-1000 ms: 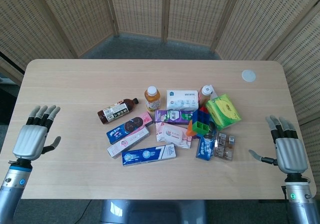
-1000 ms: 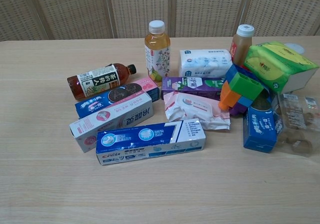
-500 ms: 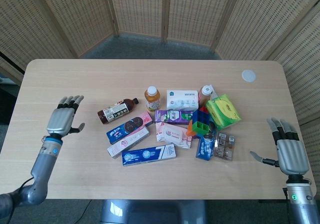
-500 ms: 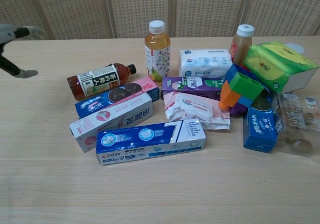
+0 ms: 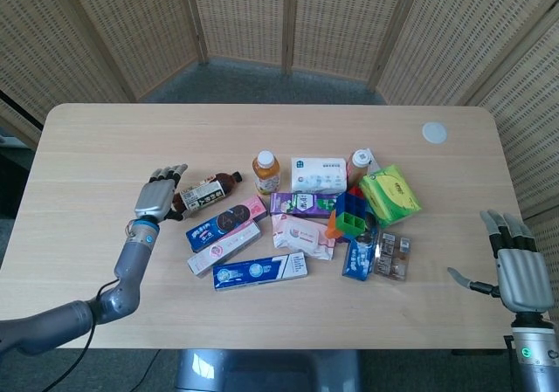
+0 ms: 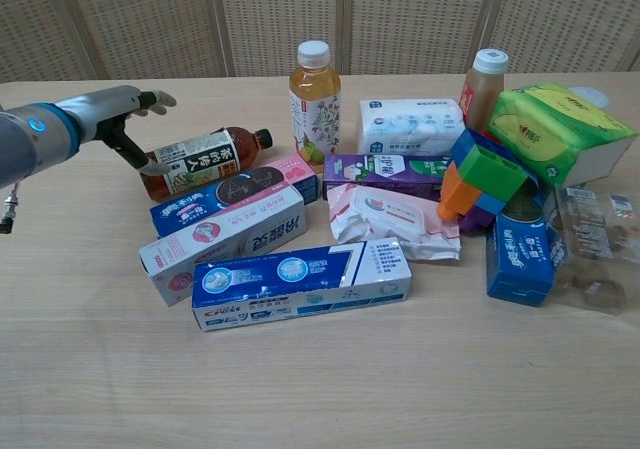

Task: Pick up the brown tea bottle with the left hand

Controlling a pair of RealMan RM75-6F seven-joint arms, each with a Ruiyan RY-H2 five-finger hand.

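Observation:
The brown tea bottle [image 5: 206, 191] [image 6: 203, 158] lies on its side at the left end of the pile, its cap pointing right and away. My left hand [image 5: 156, 195] [image 6: 116, 109] hovers at the bottle's base end with its fingers spread over it and nothing held; the thumb reaches down beside the base, and I cannot tell whether it touches. My right hand [image 5: 517, 266] shows only in the head view, open, palm down, off the table's right front corner and far from the objects.
Toothpaste boxes [image 6: 226, 226] lie just in front of the bottle. An upright yellow juice bottle [image 6: 315, 87] stands to its right. Further right are a tissue pack [image 6: 410, 124], a green packet [image 6: 556, 129] and coloured blocks [image 6: 480, 181].
My left arm has swung in from the table's left front edge to the base of the brown bottle. The right hand has shifted slightly. Nothing on the table has moved.

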